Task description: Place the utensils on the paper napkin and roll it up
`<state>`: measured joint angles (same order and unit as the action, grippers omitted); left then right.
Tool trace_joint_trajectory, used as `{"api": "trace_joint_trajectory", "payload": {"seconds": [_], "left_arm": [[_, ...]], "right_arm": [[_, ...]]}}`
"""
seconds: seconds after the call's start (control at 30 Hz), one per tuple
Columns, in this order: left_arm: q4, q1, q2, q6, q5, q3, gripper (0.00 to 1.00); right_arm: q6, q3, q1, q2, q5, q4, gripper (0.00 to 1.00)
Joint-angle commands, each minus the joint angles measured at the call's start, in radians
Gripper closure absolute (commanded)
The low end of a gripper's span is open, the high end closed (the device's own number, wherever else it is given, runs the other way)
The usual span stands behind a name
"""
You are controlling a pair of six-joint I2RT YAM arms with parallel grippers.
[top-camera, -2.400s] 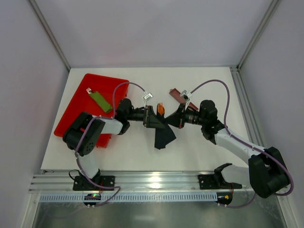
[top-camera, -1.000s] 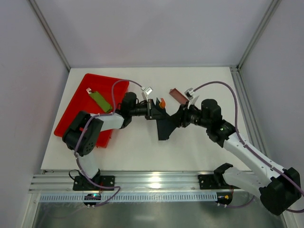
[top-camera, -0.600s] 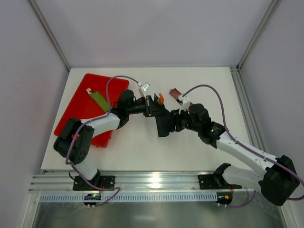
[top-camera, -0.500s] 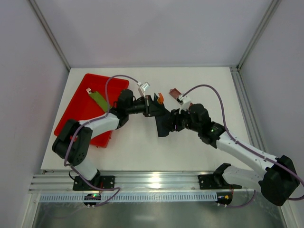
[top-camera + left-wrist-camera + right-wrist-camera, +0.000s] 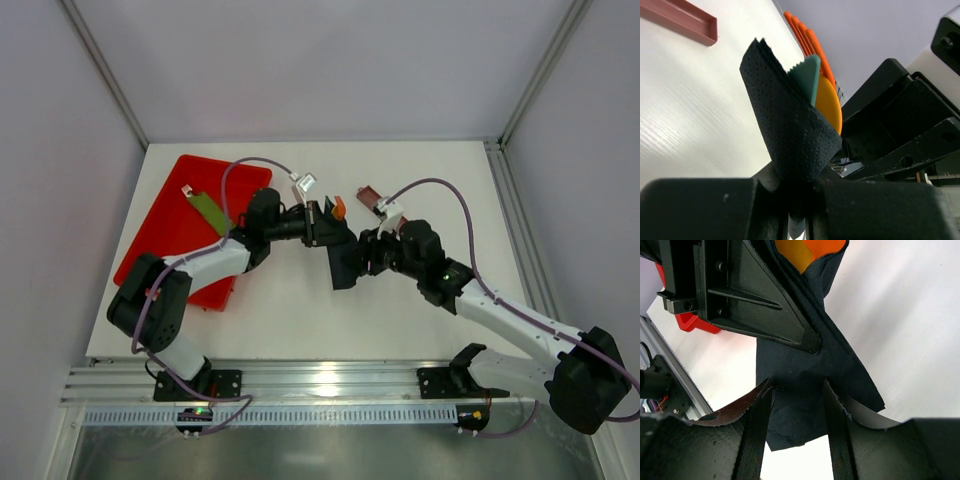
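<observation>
The black paper napkin (image 5: 345,265) is folded around the utensils (image 5: 339,208), whose orange and yellow ends stick out of its top. My left gripper (image 5: 320,222) is shut on the folded napkin (image 5: 790,125), and the utensils (image 5: 826,97) show just behind the fold. The napkin's lower part (image 5: 805,380) hangs above the table. My right gripper (image 5: 366,253) is against the napkin's right side. In the right wrist view this gripper (image 5: 798,385) stands open, the loose sheet lying between and beyond its fingers (image 5: 757,425), untouched as far as I can see.
A red tray (image 5: 180,225) lies at the left with a flat green piece (image 5: 212,212) on it. A narrow brown tray (image 5: 370,197) sits just behind my right gripper and shows again as the brown tray (image 5: 682,20) in the left wrist view. Both arms crowd the table's middle.
My right gripper has stayed at the napkin and its jaws have widened. The left gripper has closed on the napkin and shifted slightly back.
</observation>
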<state>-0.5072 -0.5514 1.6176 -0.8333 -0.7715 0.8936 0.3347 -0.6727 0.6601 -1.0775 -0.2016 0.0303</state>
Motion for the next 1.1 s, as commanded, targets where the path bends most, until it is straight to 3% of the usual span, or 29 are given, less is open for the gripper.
{"api": "trace_joint_trajectory", "payload": {"seconds": [0.0,0.57,1.07], "left_arm": [[-0.057,-0.008,-0.064,-0.009,-0.035,0.002,1.0],[0.009,-0.018,-0.111,0.036,-0.029,-0.013,1.0],[0.01,-0.03,-0.137,0.037,-0.058,-0.01,1.0]], "right_arm": [[0.0,0.018,0.003,0.014,-0.047,0.098,0.52],[0.0,0.041,0.003,0.062,0.022,0.079,0.49],[0.0,0.048,0.003,0.042,-0.042,0.123,0.43]]}}
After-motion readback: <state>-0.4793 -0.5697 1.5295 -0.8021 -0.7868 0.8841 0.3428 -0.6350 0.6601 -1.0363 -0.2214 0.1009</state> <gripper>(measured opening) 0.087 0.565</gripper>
